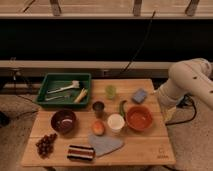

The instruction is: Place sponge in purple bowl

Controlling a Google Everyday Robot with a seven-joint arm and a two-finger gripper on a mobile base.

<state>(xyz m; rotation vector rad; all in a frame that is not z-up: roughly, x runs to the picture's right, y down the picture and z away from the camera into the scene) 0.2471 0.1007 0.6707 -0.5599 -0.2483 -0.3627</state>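
— Writing anywhere?
— Faint mark (160,153) on the near right corner of the wooden surface (131,148); I can't read it. Dark wall (90,40) behind.
— Layout?
— Purple bowl (64,121) at left, sponge (139,95) far right near the back, gripper (165,102) just right of it at the edge; open or closed, I can't tell.

My white arm (192,77) is cut off by the frame's right edge, beyond the light wooden table (150,150). My gripper (164,101), at that table's right edge, I cannot make out. The pale utensils (65,90) in the green plastic tray (47,80), at the table's back left, are too small to identify.
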